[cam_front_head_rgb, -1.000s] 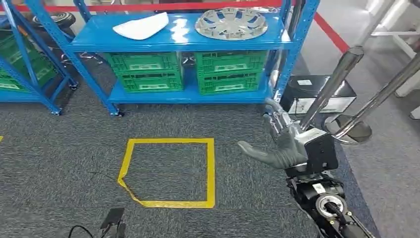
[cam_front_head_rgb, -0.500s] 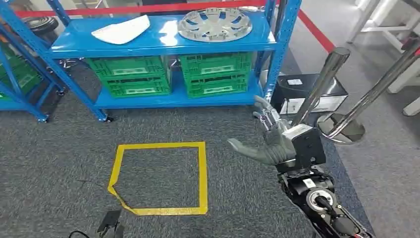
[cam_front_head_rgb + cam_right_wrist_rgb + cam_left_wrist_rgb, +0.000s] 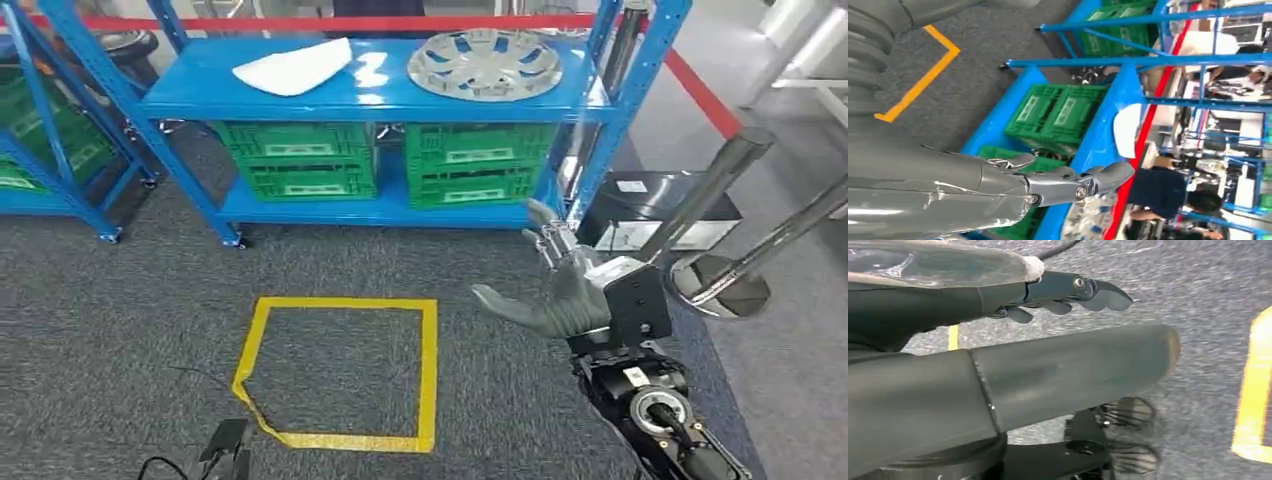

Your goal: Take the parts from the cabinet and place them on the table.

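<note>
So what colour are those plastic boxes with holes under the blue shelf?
The slatted plastic crates are green, with pale labels on their fronts. The head view shows them best.

Blue cabinet (image 3: 380,88), green crates (image 3: 300,158), silver hubcap (image 3: 487,64), white part (image 3: 293,67), yellow floor tape (image 3: 340,372).

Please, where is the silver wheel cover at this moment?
In the head view, the silver wheel cover lies on the blue shelf, toward its right end, right of the white part.

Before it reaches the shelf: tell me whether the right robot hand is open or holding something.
Open: the right robot hand has thumb and fingers spread, holding nothing.
</note>
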`<state>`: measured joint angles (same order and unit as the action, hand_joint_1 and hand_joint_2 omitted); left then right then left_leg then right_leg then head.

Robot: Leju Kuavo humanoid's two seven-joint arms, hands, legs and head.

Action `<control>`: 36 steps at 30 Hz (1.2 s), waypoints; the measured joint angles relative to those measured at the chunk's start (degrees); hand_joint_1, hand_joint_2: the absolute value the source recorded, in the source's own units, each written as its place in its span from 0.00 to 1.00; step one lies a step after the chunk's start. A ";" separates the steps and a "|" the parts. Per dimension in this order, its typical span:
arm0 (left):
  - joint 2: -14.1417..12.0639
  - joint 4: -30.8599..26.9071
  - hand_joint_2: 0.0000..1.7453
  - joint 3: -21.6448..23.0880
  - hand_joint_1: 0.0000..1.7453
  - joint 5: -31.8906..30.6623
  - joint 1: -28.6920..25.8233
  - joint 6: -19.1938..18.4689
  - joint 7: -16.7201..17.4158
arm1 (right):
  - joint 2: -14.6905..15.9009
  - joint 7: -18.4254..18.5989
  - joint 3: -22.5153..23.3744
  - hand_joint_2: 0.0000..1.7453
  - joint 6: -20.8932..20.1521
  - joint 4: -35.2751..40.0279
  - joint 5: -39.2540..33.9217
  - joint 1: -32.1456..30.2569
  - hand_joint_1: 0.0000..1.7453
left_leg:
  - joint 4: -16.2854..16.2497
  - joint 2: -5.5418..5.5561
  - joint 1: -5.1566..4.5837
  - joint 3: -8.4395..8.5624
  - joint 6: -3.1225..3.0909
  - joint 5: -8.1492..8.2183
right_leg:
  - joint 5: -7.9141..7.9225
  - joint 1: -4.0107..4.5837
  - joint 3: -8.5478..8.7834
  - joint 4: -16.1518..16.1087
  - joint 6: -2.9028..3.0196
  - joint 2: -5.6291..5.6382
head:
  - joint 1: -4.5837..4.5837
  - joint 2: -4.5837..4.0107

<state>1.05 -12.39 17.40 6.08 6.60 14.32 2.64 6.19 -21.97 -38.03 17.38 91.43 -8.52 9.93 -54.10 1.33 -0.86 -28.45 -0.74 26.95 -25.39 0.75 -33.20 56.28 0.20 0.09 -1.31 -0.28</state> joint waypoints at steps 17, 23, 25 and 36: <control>-0.04 0.07 0.00 0.07 0.00 0.22 -0.01 -0.02 0.39 | -0.15 0.07 -0.02 1.00 -0.50 -0.13 0.00 0.15 0.00 | 0.24 -1.22 2.49 -5.48 3.90 -4.04 | -2.21 -2.10 4.64 -2.13 -1.70 -0.12 | -1.40 0.00; 0.00 0.11 0.00 0.07 0.00 0.33 -0.13 -0.02 0.42 | -0.15 0.02 -0.04 1.00 -0.57 -0.15 0.00 0.13 0.00 | 0.15 -0.67 2.41 -5.41 3.35 -4.19 | -2.39 -2.24 5.44 -2.76 -0.20 -0.22 | 0.39 0.00; 0.00 0.11 0.00 0.07 0.00 0.31 -0.13 0.00 0.42 | -0.15 0.02 -0.04 1.00 -0.57 -0.15 0.00 0.12 0.00 | 0.15 -0.68 2.30 -5.41 2.97 -4.10 | -2.37 -2.29 5.56 -3.06 -0.27 -0.22 | 0.61 0.00; -0.02 0.11 0.00 0.07 0.00 0.33 -0.13 0.00 0.42 | -0.15 0.02 -0.04 1.00 -0.59 -0.15 0.00 0.12 0.00 | 0.15 -0.71 2.26 -5.29 2.84 -4.10 | -2.24 -2.24 5.66 -3.44 -2.63 -0.23 | 0.70 0.00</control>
<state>1.03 -12.28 17.46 6.40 6.47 14.32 3.06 6.03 -21.94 -38.07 16.79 91.27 -8.52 10.05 -53.95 0.63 1.40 -33.74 2.10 22.85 -27.63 -1.49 -27.54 52.84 -2.43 -0.13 -0.61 -0.28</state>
